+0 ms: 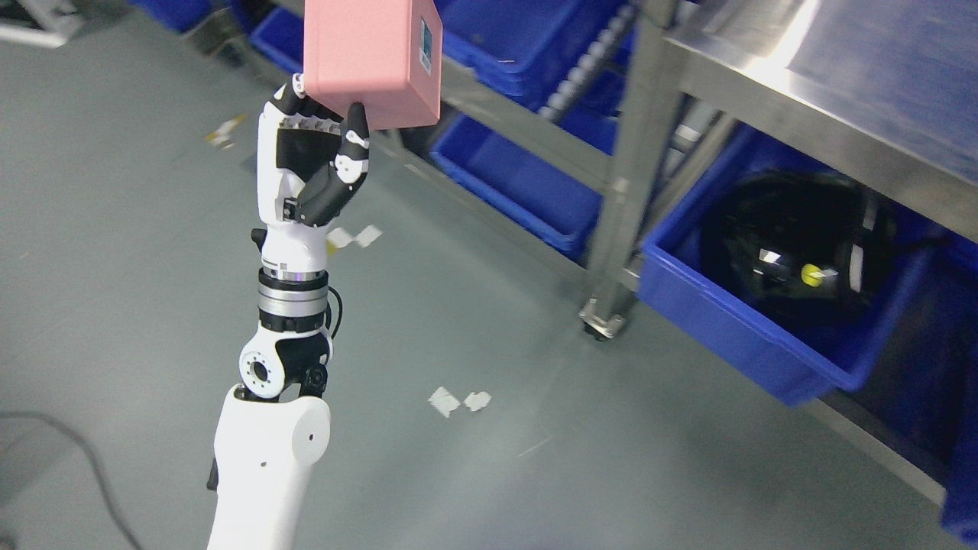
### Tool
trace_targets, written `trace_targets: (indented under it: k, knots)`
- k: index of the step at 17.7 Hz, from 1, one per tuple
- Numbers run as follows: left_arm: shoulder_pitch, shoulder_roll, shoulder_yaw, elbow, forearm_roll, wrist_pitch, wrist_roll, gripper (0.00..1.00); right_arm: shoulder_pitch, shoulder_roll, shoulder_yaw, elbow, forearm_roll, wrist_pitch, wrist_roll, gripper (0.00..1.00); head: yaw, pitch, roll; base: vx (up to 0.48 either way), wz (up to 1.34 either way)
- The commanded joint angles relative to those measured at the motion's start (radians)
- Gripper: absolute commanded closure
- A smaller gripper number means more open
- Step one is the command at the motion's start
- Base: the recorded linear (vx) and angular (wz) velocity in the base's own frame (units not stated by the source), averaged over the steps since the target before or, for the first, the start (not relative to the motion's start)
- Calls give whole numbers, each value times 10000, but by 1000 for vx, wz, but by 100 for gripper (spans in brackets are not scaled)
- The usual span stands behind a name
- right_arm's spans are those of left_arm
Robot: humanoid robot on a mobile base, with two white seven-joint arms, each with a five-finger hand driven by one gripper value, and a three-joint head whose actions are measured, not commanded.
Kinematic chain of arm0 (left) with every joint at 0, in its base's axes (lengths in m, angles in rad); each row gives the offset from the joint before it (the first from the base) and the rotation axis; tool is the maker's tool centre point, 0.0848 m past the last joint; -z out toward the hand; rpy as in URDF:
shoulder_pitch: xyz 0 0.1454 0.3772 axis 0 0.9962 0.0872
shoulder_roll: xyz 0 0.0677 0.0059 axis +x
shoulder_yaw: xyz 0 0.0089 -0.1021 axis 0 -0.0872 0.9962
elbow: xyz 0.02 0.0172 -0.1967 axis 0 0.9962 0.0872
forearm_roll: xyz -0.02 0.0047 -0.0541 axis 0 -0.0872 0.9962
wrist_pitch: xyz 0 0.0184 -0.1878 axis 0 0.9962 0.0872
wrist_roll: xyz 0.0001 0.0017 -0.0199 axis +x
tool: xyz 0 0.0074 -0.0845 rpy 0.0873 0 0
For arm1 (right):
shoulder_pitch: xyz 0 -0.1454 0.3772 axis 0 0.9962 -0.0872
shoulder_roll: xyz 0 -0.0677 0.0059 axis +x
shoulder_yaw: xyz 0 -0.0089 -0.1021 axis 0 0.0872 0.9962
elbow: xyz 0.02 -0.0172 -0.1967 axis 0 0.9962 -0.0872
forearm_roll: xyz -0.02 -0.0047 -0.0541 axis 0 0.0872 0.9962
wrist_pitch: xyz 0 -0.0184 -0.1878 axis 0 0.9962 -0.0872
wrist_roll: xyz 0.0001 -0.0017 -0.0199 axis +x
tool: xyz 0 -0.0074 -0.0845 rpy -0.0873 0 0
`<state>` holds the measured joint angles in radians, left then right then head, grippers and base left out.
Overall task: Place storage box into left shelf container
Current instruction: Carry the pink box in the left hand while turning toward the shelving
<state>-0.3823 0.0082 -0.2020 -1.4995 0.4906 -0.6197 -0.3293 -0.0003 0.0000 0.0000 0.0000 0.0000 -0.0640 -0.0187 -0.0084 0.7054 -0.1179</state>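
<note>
The pink storage box [372, 59] is gripped from below by the left hand [317, 156], raised beside the shelf [649, 114]; placement into a blue container [519, 187] remains undone.

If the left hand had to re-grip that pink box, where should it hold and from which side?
Probably as now: the left hand comes from below, its thumb on the near face of the pink storage box and its other fingers behind. Those faces look flat and parallel, and the lower edge is clear. The labelled right face is best left uncovered. The box's top is out of frame.
</note>
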Motion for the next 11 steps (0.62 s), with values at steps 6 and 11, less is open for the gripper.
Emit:
trace_targets:
  k: [6, 11]
  knots:
    - [1935, 92, 791, -1772, 34, -61, -67, 99, -58, -175, -30, -175, -15, -4, 64, 0, 0, 2, 0, 111, 1240]
    - [2028, 92, 1176, -1772, 34, -61, -82, 99, -58, -175, -30, -175, -15, -4, 49, 0, 0, 2, 0, 265, 720]
